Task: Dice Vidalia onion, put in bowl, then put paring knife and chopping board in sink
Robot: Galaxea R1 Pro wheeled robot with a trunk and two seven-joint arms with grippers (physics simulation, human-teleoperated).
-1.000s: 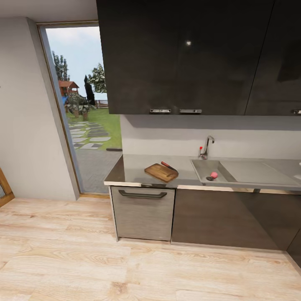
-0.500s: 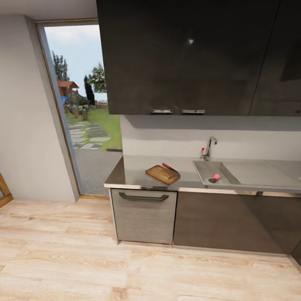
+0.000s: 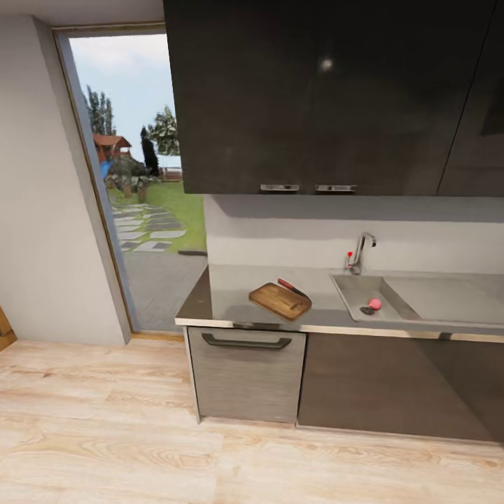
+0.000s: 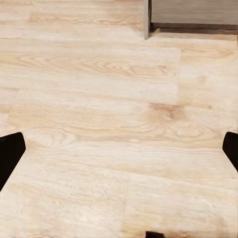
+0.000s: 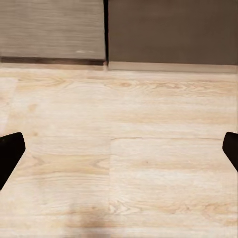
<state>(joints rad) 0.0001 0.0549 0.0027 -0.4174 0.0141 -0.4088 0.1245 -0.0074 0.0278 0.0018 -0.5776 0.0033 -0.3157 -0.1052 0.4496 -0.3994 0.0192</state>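
The Vidalia onion [image 3: 375,304] sits in the sink [image 3: 420,297]: small, round, likely slippery; grip its middle. Both claws gape, empty.

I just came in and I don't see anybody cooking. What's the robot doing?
Nothing is being handled yet. The robot faces the countertop from across the wood floor. The chopping board lies there with the paring knife at its far edge, and the Vidalia onion sits in the sink. Both grippers, left and right, are open and empty above the floor.
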